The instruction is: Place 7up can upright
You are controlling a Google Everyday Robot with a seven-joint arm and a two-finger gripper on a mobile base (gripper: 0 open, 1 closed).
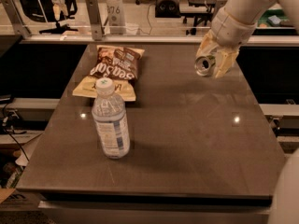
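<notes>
Dark brown and glossy, the table (187,139) fills most of the view, with office chairs and desk frames behind its far edge. At the far right, the gripper (211,65) hangs from a white arm, and its yellowish fingers (225,62) are closed around the 7up can (204,65). The can is tilted on its side, with its silver end facing the camera. It is held clear above the surface. A clear water bottle (110,122) with a white cap stands upright near the left, well apart from the can. Farther back on the left, a brown chip bag (114,63) with a yellow end lies on the table.
</notes>
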